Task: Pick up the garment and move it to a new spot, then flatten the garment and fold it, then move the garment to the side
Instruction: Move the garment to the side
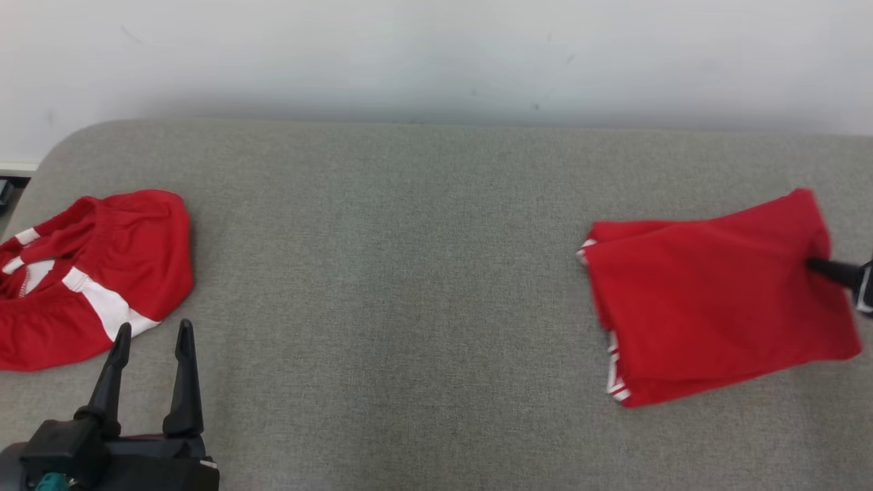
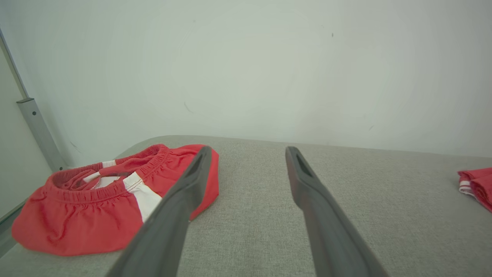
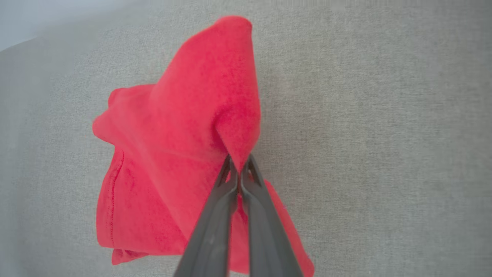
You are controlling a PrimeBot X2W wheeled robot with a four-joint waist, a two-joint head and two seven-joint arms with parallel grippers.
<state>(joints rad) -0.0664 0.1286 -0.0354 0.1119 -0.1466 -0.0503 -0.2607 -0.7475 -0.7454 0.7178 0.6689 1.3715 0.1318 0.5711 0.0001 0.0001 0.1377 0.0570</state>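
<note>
The garment, red with white trim at its left hem, lies folded at the right of the grey padded surface. My right gripper comes in from the right edge and is shut on the garment's right side. In the right wrist view the closed fingertips pinch a raised peak of the red cloth, which is pulled up off the surface. My left gripper stands open at the lower left with nothing between its fingers. The garment's hem peeks in at the far right of the left wrist view.
A second red garment with white stripes and an elastic waistband lies crumpled at the left edge, just beyond my left fingers. A white wall runs behind the surface. A metal post stands at the far left.
</note>
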